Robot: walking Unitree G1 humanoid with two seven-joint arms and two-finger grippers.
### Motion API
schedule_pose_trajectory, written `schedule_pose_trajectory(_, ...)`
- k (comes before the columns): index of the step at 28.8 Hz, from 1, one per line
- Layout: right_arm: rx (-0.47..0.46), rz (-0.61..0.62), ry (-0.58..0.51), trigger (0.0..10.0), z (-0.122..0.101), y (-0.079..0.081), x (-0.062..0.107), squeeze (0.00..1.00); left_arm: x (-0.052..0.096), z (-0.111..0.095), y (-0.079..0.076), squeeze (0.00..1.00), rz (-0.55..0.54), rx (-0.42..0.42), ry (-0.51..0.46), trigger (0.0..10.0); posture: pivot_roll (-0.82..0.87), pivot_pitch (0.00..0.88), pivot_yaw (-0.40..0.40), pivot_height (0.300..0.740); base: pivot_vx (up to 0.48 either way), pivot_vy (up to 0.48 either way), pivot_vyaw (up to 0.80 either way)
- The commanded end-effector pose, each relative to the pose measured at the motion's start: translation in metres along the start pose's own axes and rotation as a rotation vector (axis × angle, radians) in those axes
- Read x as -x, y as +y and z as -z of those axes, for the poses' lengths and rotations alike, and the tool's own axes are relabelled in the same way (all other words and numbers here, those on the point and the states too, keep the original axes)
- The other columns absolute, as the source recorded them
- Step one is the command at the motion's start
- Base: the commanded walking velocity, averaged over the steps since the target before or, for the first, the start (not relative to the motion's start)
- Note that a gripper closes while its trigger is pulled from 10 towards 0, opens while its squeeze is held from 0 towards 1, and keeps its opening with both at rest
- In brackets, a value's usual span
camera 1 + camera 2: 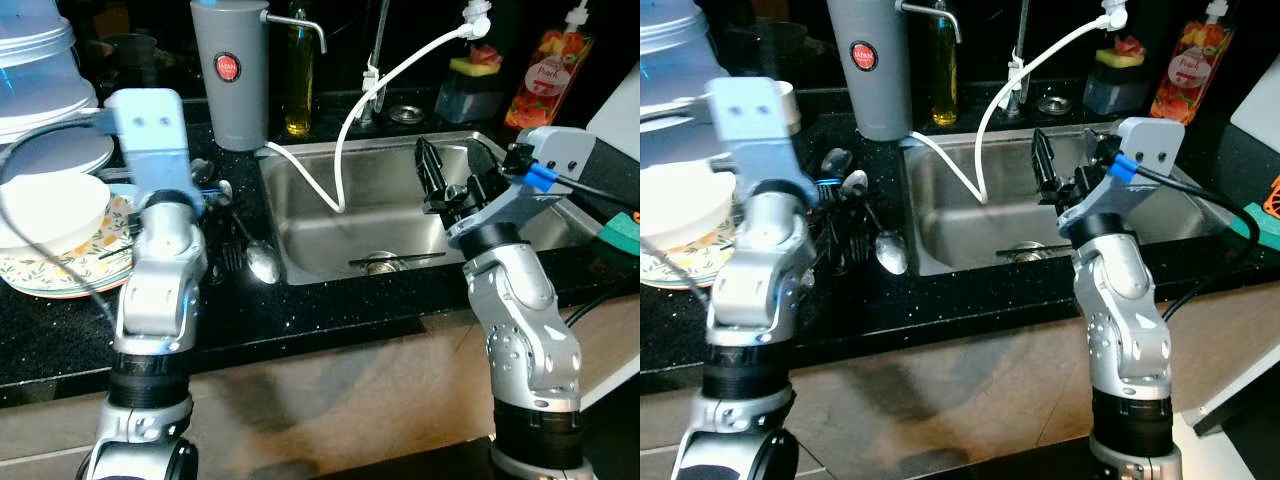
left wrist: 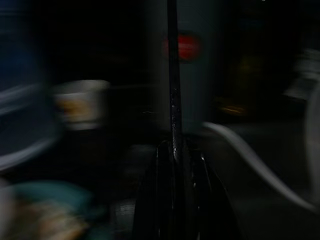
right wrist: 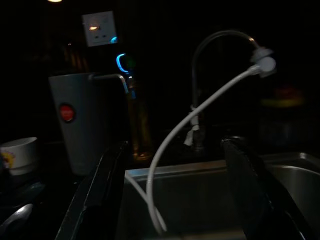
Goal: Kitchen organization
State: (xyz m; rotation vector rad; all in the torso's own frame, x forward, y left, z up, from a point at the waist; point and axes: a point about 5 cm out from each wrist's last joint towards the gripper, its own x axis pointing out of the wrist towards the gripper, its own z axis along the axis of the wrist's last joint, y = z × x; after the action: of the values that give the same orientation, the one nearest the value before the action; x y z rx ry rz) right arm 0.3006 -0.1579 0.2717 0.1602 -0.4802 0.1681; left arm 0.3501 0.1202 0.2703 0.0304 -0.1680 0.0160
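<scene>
- the right end effector (image 1: 458, 170) is raised over the right part of the steel sink (image 1: 320, 240), its two black fingers spread well apart with nothing between them.
- the left end effector (image 2: 172, 165) is blurred in the left wrist view, its fingers pressed together on a thin dark rod (image 2: 172, 75) that stands up between them; what the rod is cannot be told.
- spoons (image 1: 262, 262) lie in a loose pile on the black bench (image 1: 300, 320), just left of the sink.
- a white bowl (image 1: 55, 210) sits on patterned plates (image 1: 60, 275) at the bench's left end.
- a grey jug (image 1: 230, 75) stands behind the spoons.
- a white hose (image 1: 350, 120) drops from the tap into the sink.
</scene>
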Motion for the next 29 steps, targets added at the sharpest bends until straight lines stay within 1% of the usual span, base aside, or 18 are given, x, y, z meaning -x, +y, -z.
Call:
schedule_pose_trajectory(1, -0.005, 0.016, -0.018, 10.0, -0.005, -0.003, -0.001, 0.0, -0.004, 0.009, -0.023, 0.0, 0.136, 0.017, 0.034, 10.0, -0.03, 0.0, -0.004, 0.74, 0.0, 0.0, 0.0)
schedule_pose_trajectory(2, -0.007, 0.024, -0.017, 10.0, -0.005, -0.005, 0.0, 0.0, -0.007, 0.013, -0.037, 0.6, 0.202, -0.003, 0.029, 10.0, -0.03, 0.0, 0.0, 0.74, 0.0, 0.0, 0.0)
schedule_pose_trajectory(3, -0.007, 0.03, -0.016, 10.0, -0.004, -0.005, 0.0, 0.0, -0.008, 0.018, -0.048, 1.0, 0.266, 0.007, 0.046, 10.0, -0.03, 0.0, 0.0, 0.74, 0.0, 0.0, 0.0)
schedule_pose_trajectory(5, -0.006, 0.035, -0.016, 10.0, -0.004, -0.006, 0.001, 0.0, -0.008, 0.024, -0.063, 1.0, 0.351, 0.026, 0.061, 10.0, -0.05, 0.0, 0.007, 0.74, 0.0, 0.0, 0.0)
schedule_pose_trajectory(7, -0.005, 0.039, -0.02, 10.0, -0.005, -0.006, 0.001, 0.0, -0.005, 0.024, -0.076, 1.0, 0.454, 0.116, 0.058, 10.0, -0.05, 0.0, 0.011, 0.74, 0.0, 0.0, 0.0)
schedule_pose_trajectory(11, -0.003, 0.043, -0.022, 10.0, -0.005, -0.006, 0.002, 0.0, -0.004, 0.011, -0.076, 1.0, 0.477, 0.192, -0.028, 10.0, -0.06, 0.0, 0.014, 0.74, 0.0, 0.0, 0.0)
schedule_pose_trajectory(12, -0.002, 0.045, -0.022, 10.0, -0.005, -0.007, 0.003, 0.0, -0.004, -0.002, -0.068, 0.91, 0.439, 0.241, -0.109, 10.0, -0.06, 0.0, 0.014, 0.74, 0.0, 0.0, 0.0)
schedule_pose_trajectory(13, -0.001, 0.044, -0.023, 10.0, -0.006, -0.007, 0.003, 0.0, -0.006, -0.017, -0.053, 0.0, 0.37, 0.235, -0.204, 10.0, -0.06, 0.0, 0.01, 0.74, 0.0, 0.0, 0.0)
schedule_pose_trajectory(15, -0.002, 0.037, -0.025, 10.0, -0.007, -0.007, 0.004, 0.0, -0.008, -0.033, -0.032, 0.0, 0.29, 0.189, -0.314, 10.0, -0.06, 0.0, 0.004, 0.74, 0.0, 0.0, 0.0)
schedule_pose_trajectory(17, 0.0, 0.031, -0.013, 10.0, -0.004, -0.006, 0.003, 0.0, -0.011, -0.027, -0.016, 0.0, 0.297, 0.064, -0.274, 10.0, -0.06, 0.0, -0.004, 0.74, 0.0, 0.0, 0.0)
schedule_pose_trajectory(18, 0.0, 0.031, -0.013, 10.0, -0.004, -0.006, 0.003, 0.0, -0.011, -0.027, -0.016, 0.0, 0.297, 0.064, -0.274, 10.0, -0.06, 0.0, -0.004, 0.74, 0.0, 0.0, 0.0)
schedule_pose_trajectory(19, 0.0, 0.024, -0.012, 10.0, -0.004, -0.005, 0.003, 0.0, -0.012, -0.021, -0.011, 0.0, 0.316, -0.041, -0.23, 10.0, -0.05, 0.0, -0.004, 0.74, 0.0, 0.0, 0.0)
schedule_pose_trajectory(20, -0.002, 0.005, -0.017, 10.0, -0.007, -0.003, 0.002, 0.0, -0.012, -0.007, 0.004, 0.0, 0.36, -0.215, -0.108, 10.0, -0.04, 0.0, -0.01, 0.74, 0.0, 0.0, 0.0)
schedule_pose_trajectory(22, -0.003, 0.0, -0.018, 10.0, -0.007, -0.002, 0.002, 0.0, -0.012, -0.002, 0.01, 0.0, 0.382, -0.233, -0.062, 10.0, -0.04, 0.0, -0.01, 0.74, 0.0, 0.0, 0.0)
schedule_pose_trajectory(24, -0.008, 0.008, -0.009, 10.0, -0.004, -0.004, 0.0, 0.0, -0.008, 0.0, 0.033, 0.0, 0.438, -0.172, 0.017, 10.0, -0.01, 0.0, -0.003, 0.74, 0.0, 0.0, 0.0)
schedule_pose_trajectory(26, -0.024, 0.006, -0.008, 10.0, -0.001, -0.002, -0.001, 0.0, -0.002, 0.003, 0.065, 0.0, 0.5, -0.215, 0.096, 10.0, 0.02, 0.0, 0.025, 0.74, 0.0, 0.0, 0.0)
schedule_pose_trajectory(27, -0.024, 0.006, -0.008, 10.0, -0.001, -0.002, -0.001, 0.0, -0.002, 0.003, 0.065, 0.0, 0.5, -0.215, 0.096, 10.0, 0.02, 0.0, 0.025, 0.74, 0.0, 0.0, 0.0)
schedule_pose_trajectory(29, -0.037, 0.014, -0.007, 10.0, 0.003, 0.001, 0.0, 0.0, 0.005, 0.012, 0.1, 0.0, 0.55, -0.327, 0.21, 10.0, 0.02, 0.0, 0.038, 0.74, 0.0, 0.0, 0.0)
